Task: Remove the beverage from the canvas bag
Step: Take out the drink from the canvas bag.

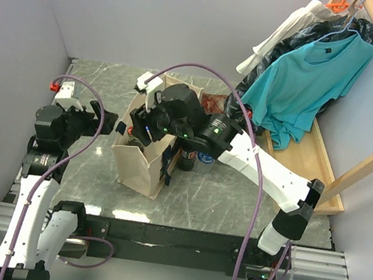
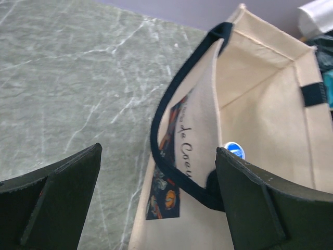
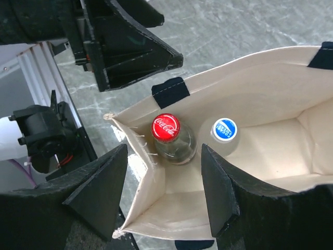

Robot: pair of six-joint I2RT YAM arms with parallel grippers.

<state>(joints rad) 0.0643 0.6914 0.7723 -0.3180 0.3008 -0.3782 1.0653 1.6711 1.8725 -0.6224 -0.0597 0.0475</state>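
Observation:
The beige canvas bag (image 1: 138, 168) stands upright and open in the middle of the table, with navy handles (image 2: 165, 159) and a dark print (image 2: 165, 200). Inside it stand two beverage bottles: a clear one with a red Coca-Cola cap (image 3: 166, 127) and one with a blue cap (image 3: 224, 129), the blue cap (image 2: 232, 150) also showing in the left wrist view. My right gripper (image 3: 161, 190) hovers open over the bag's mouth, one finger outside the near wall and one above the inside. My left gripper (image 2: 158, 192) is open at the bag's left side, just outside its printed wall and handle.
Dark bottles (image 1: 188, 159) stand on the table just right of the bag. A red plaid cloth (image 1: 213, 104) lies behind it. A wooden rack with a teal shirt (image 1: 309, 81) fills the right. A small red object (image 1: 55, 83) sits at the far left edge.

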